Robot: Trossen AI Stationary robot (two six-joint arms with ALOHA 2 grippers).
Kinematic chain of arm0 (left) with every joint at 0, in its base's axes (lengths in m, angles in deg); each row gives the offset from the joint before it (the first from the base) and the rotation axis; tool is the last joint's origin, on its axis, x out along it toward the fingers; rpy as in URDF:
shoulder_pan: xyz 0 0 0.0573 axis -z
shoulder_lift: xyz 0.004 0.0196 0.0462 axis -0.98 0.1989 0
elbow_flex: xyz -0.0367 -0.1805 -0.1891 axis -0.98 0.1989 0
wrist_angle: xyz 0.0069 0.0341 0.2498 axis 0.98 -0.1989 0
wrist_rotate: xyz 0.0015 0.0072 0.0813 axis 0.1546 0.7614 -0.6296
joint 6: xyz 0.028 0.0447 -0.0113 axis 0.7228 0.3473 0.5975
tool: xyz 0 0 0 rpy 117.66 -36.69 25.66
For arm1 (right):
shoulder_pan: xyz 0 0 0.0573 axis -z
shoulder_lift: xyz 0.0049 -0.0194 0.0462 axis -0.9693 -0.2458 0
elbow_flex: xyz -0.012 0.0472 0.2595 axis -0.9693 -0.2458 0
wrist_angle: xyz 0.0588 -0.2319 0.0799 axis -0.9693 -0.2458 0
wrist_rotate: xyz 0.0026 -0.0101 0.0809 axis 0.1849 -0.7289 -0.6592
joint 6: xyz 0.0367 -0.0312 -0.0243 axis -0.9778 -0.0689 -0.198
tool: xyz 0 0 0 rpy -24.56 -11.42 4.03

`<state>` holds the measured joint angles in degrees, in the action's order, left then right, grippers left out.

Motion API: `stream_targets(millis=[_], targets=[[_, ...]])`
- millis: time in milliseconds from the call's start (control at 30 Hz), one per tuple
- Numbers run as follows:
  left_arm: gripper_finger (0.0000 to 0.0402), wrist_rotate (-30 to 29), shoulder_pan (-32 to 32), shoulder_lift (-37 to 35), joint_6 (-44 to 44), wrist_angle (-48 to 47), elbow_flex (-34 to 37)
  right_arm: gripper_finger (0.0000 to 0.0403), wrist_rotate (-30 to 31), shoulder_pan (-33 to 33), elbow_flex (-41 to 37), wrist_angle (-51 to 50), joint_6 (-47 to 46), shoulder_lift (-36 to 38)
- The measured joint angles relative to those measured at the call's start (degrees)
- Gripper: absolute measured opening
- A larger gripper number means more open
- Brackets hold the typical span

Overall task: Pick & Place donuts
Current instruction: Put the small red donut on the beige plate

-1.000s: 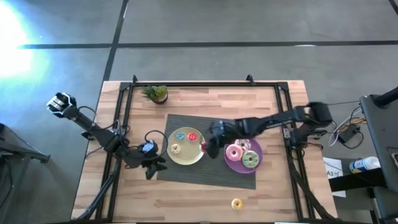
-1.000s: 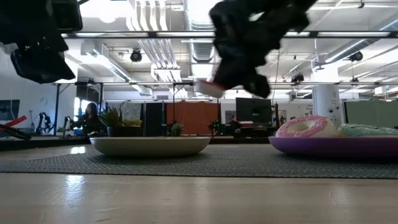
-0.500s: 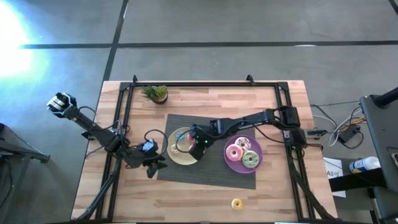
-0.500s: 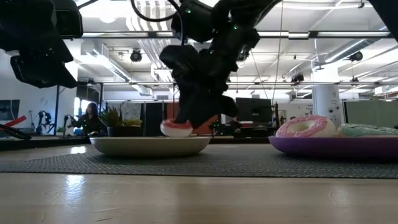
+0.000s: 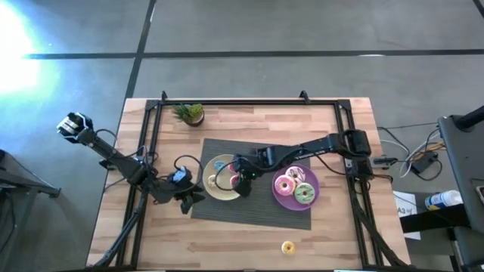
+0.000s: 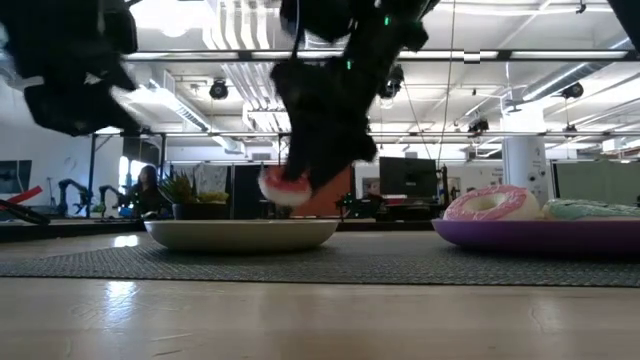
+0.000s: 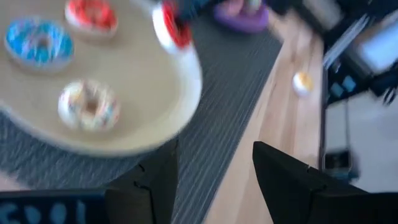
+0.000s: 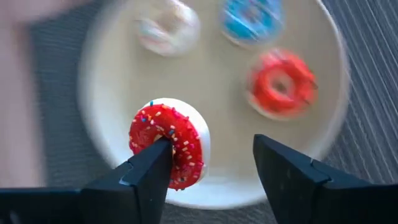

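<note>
R gripper (image 5: pixel 240 178) over the yellow plate (image 5: pixel 214 195), near its right rim. Red-iced donut (image 8: pixel 169 144) w/ sprinkles and white underside sits against one finger only, tilted on edge, just above plate; the fingers stand wide apart, so not clamped across it. Low view: same donut (image 6: pixel 285 187) just above the plate rim, under the gripper.

On yellow plate: blue donut (image 8: pixel 252 22), red donut (image 8: pixel 283 84), white sprinkled donut (image 8: pixel 166 27), all flat, apart from each other.

Purple plate (image 5: pixel 284 199) to the right on the dark mat (image 5: pixel 257 215): pink donut (image 5: pixel 285 185), green donut (image 5: pixel 304 194), a third behind them, colour unclear. Yellow donut (image 5: pixel 287 247) alone on bare tabletop (image 5: pixel 227 249), near front edge, well apart from the mat.

L gripper (image 5: pixel 190 198) is moving at mat's left edge beside yellow plate, fingers spread, empty. Small potted plant (image 5: pixel 189 113) at back left.
</note>
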<state>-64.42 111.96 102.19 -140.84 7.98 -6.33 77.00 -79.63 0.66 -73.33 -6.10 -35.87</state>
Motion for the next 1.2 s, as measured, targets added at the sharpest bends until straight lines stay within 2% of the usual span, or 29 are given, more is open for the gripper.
stream_targets(millis=[67,167,433,533,700,933,1200], targets=[[0.0178,-2.31,-0.86,0.26,1.17,3.59,0.07,0.0213,0.10,-0.44,0.47,1.14,1.57,0.43],[0.0178,-3.11,-3.80,2.51,4.53,8.91,0.09,0.0211,1.57,-0.59,0.24,0.70,-2.31,0.12],[0.0178,-1.13,-13.48,17.38,21.91,24.28,-2.12,0.0210,1.73,-0.51,0.21,2.11,-2.63,0.11],[0.0178,-0.47,-15.58,22.65,25.49,23.51,-4.91,0.0210,1.61,-0.62,0.20,2.20,-2.67,0.06],[0.0178,1.42,-17.58,28.76,25.34,24.07,-6.14,0.0210,1.96,-1.49,0.20,2.27,-2.71,0.74],[0.0178,-0.73,-17.81,30.00,23.39,23.53,-5.60,0.0210,2.90,-1.77,-0.04,2.25,-0.71,4.27],[0.0178,-0.88,-16.59,24.02,23.92,19.27,-6.05,0.0210,4.06,-4.39,-5.05,-6.01,1.68,11.94]])
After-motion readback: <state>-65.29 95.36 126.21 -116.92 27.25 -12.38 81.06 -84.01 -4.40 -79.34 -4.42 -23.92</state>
